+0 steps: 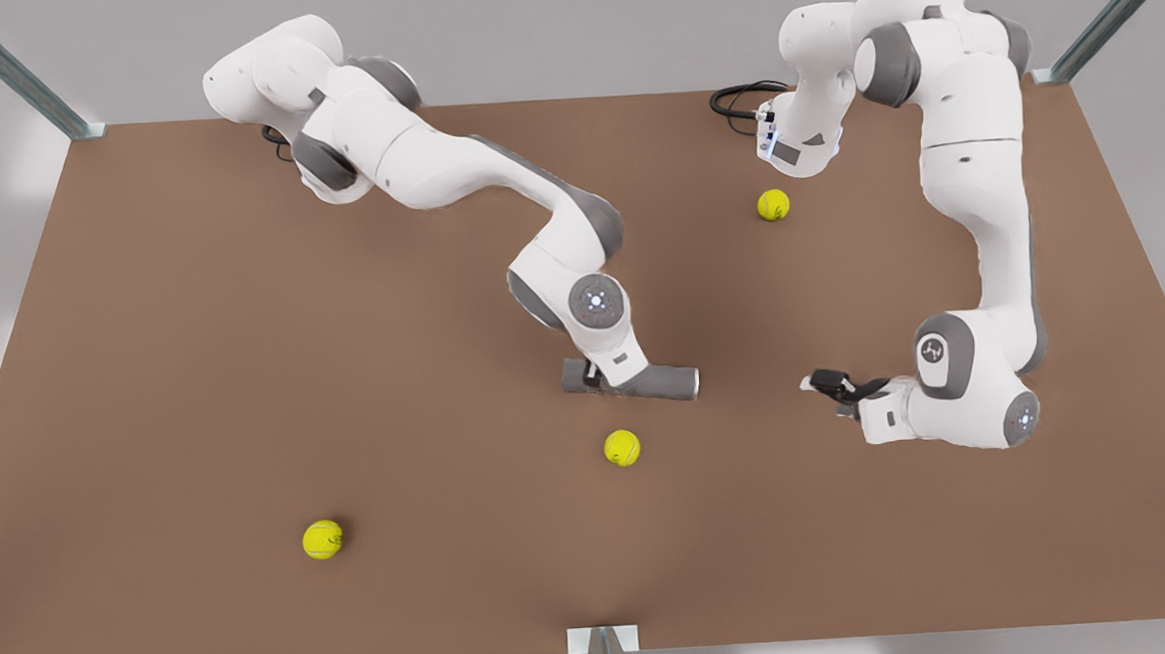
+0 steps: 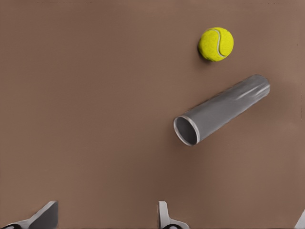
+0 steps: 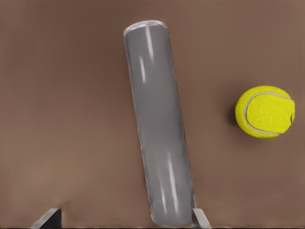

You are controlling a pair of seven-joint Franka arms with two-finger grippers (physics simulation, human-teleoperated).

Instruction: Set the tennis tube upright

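Note:
The tennis tube [image 1: 665,380] is a plain grey cylinder lying flat on the brown table near its middle. Its hollow end points toward the front view's right. My right gripper [image 1: 610,370], on the arm at the front view's left, is down over the tube's closed-end half. In the right wrist view the tube [image 3: 157,124] runs between the right gripper's [image 3: 124,219] open fingers, close to one fingertip [image 3: 200,218]. My left gripper [image 1: 817,382] hovers low to the front view's right of the tube, apart from it. It [image 2: 105,219] is open and faces the tube's hollow mouth [image 2: 224,107].
Three yellow-green tennis balls lie on the table: one [image 1: 622,448] just in front of the tube, one [image 1: 322,539] at the front left, one [image 1: 774,204] at the back near the arm base. The nearest ball shows beside the tube [image 2: 216,44] [image 3: 265,111]. A black cable [image 1: 735,100] lies at the back edge.

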